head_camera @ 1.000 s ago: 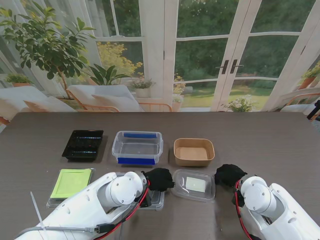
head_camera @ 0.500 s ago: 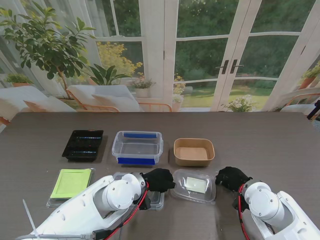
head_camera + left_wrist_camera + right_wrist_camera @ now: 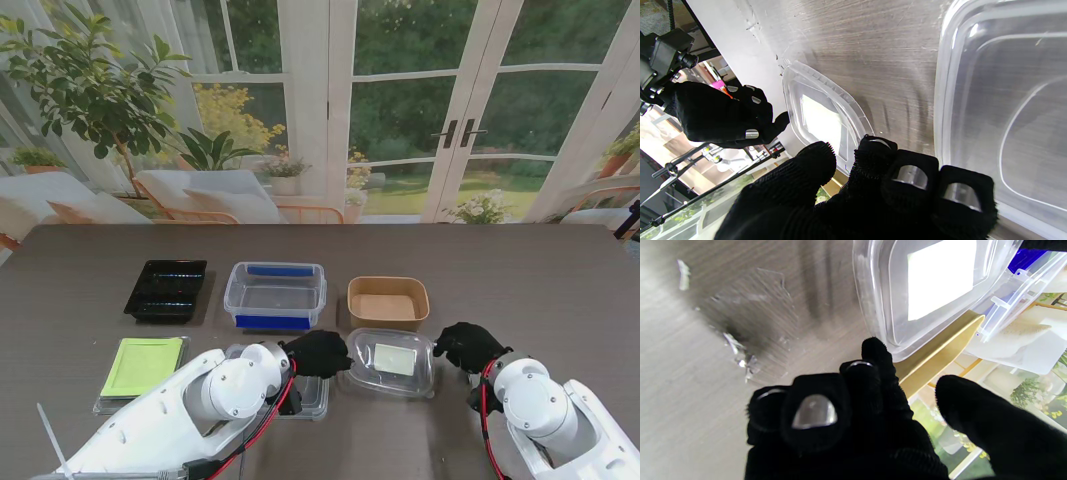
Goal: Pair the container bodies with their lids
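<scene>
The table (image 3: 560, 280) holds three boxes in a far row: a black tray (image 3: 166, 289), a clear box (image 3: 275, 294) with blue clips, and a brown box (image 3: 388, 304). They sit past the fingertips of both hands, open and waiting for lids.

Nearer the robot lie the lids. A green lid (image 3: 142, 365) rests out to the left of the left hand (image 3: 318, 354). A big clear lid (image 3: 1003, 100) lies right by that hand's fingers (image 3: 910, 173).

Between the two hands is the small lid (image 3: 391, 362) with a white label. It looks tipped, one edge up, near the brown box. The left hand's fingers touch its left edge. The right hand (image 3: 466, 346) sits at its right edge, its fingers (image 3: 873, 353) just reaching the rim. Both hands have curled, narrow fingers. It is hard to tell if either one truly grips the lid. They seem to press from both sides so it can be lifted onto the brown box.
</scene>
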Robot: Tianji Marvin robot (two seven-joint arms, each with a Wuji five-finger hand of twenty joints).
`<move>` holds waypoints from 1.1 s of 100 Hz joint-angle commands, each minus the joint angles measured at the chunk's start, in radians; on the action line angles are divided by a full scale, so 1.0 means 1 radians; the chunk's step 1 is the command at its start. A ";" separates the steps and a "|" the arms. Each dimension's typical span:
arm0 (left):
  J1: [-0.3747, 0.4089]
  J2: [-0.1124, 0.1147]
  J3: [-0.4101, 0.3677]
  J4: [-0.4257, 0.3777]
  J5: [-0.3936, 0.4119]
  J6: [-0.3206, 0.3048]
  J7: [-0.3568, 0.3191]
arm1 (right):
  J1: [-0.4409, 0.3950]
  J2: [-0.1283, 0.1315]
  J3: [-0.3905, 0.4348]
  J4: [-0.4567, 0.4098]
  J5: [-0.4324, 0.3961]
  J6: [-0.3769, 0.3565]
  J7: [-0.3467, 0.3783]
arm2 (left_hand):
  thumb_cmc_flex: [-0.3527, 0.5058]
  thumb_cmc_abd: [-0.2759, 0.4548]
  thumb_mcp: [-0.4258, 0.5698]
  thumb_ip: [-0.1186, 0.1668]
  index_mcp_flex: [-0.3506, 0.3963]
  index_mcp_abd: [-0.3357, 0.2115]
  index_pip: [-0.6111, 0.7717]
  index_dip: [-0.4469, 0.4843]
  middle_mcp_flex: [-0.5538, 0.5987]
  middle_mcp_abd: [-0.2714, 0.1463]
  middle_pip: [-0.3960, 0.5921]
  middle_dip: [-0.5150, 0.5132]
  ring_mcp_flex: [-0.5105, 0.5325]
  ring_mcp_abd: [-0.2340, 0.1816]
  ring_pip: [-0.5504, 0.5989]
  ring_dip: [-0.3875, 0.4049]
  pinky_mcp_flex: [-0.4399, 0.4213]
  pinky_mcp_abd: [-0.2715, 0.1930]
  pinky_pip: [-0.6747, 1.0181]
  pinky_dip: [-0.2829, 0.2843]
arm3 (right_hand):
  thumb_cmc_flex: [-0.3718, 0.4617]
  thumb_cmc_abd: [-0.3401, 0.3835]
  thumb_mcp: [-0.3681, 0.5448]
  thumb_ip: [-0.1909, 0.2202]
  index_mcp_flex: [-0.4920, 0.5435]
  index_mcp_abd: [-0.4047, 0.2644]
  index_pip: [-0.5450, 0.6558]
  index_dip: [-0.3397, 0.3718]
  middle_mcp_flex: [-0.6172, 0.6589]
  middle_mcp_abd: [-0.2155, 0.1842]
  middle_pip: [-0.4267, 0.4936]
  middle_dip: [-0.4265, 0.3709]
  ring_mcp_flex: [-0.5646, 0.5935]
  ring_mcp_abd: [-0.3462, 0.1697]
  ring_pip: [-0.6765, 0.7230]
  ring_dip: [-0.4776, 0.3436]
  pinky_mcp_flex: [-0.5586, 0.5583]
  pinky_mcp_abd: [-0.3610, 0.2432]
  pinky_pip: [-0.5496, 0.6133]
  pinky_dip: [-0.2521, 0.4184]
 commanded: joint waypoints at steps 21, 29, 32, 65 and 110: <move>0.002 -0.008 -0.007 -0.037 0.004 -0.011 -0.020 | -0.011 -0.011 0.009 -0.051 0.004 0.010 0.017 | -0.006 0.041 -0.018 -0.038 0.021 -0.050 -0.015 -0.011 -0.003 0.021 0.005 0.019 0.014 0.011 0.047 0.003 0.003 -0.015 0.105 0.018 | 0.007 0.014 0.007 0.011 -0.012 -0.136 -0.044 -0.034 -0.020 -0.028 0.021 -0.013 -0.020 0.034 0.007 0.000 0.046 0.016 -0.004 0.036; 0.001 -0.007 -0.008 -0.040 0.006 -0.011 -0.021 | -0.011 -0.011 0.013 -0.055 0.006 0.013 0.019 | -0.006 0.042 -0.019 -0.038 0.020 -0.050 -0.015 -0.011 -0.005 0.022 0.004 0.019 0.012 0.012 0.045 0.003 0.001 -0.015 0.103 0.019 | 0.009 0.014 0.006 0.011 -0.011 -0.136 -0.044 -0.034 -0.020 -0.028 0.021 -0.013 -0.020 0.034 0.007 0.001 0.046 0.017 -0.005 0.037; 0.000 -0.007 -0.008 -0.040 0.006 -0.012 -0.022 | -0.010 -0.011 0.014 -0.056 0.007 0.014 0.020 | -0.006 0.042 -0.020 -0.039 0.019 -0.050 -0.016 -0.011 -0.006 0.023 0.003 0.019 0.011 0.013 0.045 0.003 0.000 -0.014 0.102 0.019 | 0.010 0.014 0.005 0.011 -0.011 -0.135 -0.045 -0.035 -0.020 -0.028 0.021 -0.013 -0.020 0.034 0.007 0.001 0.046 0.017 -0.005 0.037; -0.013 -0.006 -0.008 -0.046 0.013 -0.012 -0.028 | 0.003 -0.014 0.017 -0.056 0.004 0.018 0.005 | -0.007 0.043 -0.024 -0.039 0.018 -0.053 -0.016 -0.011 -0.005 0.024 0.001 0.018 0.009 0.016 0.041 0.004 -0.003 -0.012 0.098 0.024 | 0.011 0.012 0.007 0.011 -0.009 -0.136 -0.046 -0.035 -0.018 -0.028 0.022 -0.012 -0.018 0.035 0.007 0.001 0.045 0.018 -0.007 0.039; -0.086 -0.033 0.020 0.018 -0.018 -0.017 -0.001 | 0.043 -0.024 0.007 -0.034 0.018 0.017 -0.030 | -0.010 0.042 -0.025 -0.040 0.016 -0.055 -0.017 -0.011 -0.012 0.030 -0.011 0.015 -0.003 0.027 0.030 0.007 -0.015 -0.007 0.088 0.031 | 0.011 0.006 0.010 0.010 -0.005 -0.139 -0.046 -0.036 -0.012 -0.028 0.025 -0.011 -0.012 0.037 0.008 0.001 0.048 0.022 -0.009 0.039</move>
